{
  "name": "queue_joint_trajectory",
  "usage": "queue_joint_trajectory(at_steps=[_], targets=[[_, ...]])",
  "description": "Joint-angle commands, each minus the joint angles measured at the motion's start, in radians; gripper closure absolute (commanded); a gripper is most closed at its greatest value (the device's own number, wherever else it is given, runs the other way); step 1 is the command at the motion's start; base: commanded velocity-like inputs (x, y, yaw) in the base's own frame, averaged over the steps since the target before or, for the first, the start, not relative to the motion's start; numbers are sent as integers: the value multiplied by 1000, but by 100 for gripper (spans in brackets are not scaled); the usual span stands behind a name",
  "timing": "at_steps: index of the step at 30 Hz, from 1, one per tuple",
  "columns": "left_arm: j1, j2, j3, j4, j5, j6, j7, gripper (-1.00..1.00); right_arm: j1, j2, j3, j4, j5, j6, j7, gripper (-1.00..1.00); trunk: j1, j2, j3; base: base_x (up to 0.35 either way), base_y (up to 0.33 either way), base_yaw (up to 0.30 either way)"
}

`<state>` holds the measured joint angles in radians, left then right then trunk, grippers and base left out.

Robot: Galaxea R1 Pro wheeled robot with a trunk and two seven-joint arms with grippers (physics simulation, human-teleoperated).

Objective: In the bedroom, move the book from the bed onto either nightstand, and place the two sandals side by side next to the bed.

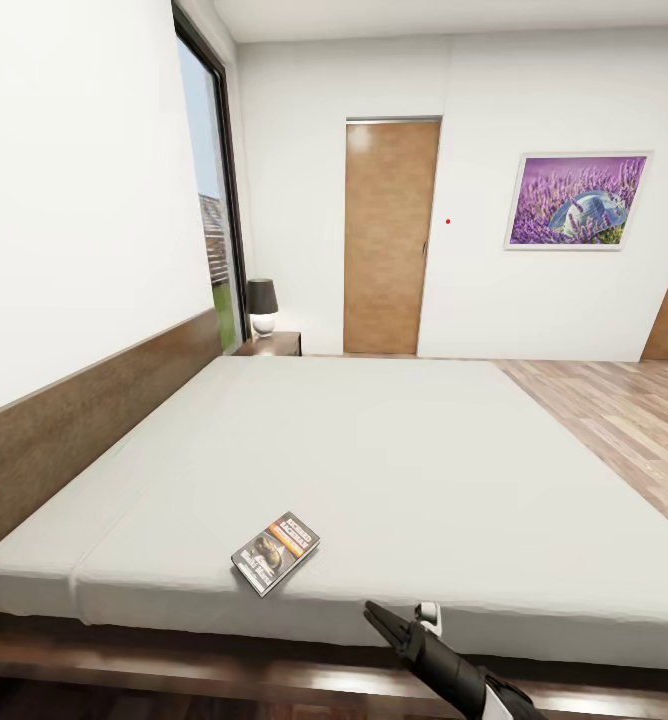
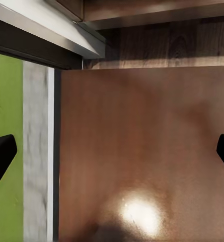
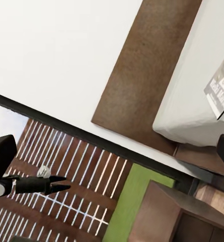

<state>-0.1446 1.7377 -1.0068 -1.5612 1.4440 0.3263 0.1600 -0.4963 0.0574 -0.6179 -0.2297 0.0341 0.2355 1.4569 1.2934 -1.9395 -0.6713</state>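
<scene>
Black and slim, the right hand [image 1: 406, 622] rises from the bottom edge of the head view, just right of centre, in front of the near side of the bed [image 1: 394, 450]; its fingers look close together there, but in the right wrist view the two dark tips sit at opposite edges of the frame, so the hand is spread apart and holds nothing; the left hand [image 2: 112, 151] is likewise spread in its own wrist view, empty, above a glossy reddish-brown wooden surface [image 2: 142, 151] beside a green strip. Just up and left of the right hand, the book [image 1: 276, 551] lies flat on the off-white mattress near the bed's front edge, lower centre of the head view, cover up, orange band showing; the right wrist view catches it at the frame's right edge, on the mattress corner. Along the left runs the brown headboard [image 1: 84, 410]; beyond the bed's far left corner stands the dark nightstand [image 1: 272, 345] carrying a lamp [image 1: 262, 305] with a black shade, next to a tall window [image 1: 214, 210]; on the far wall are a wooden door [image 1: 389, 235] and a purple flower picture [image 1: 577, 200]; wood floor [image 1: 614, 420] lies to the right.
</scene>
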Motion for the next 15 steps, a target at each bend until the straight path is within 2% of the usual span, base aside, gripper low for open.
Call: queue_joint_trajectory(at_steps=[1,15], targets=[[-7,0,-6,-2,10,3,7,-100,-1,1,-5,-1,2,7,3,-100,0,0,-1,0,0,0],[-7,0,-6,-2,12,4,7,-100,-1,2,-6,0,-3,1,-4,-100,0,0,-1,0,0,0]])
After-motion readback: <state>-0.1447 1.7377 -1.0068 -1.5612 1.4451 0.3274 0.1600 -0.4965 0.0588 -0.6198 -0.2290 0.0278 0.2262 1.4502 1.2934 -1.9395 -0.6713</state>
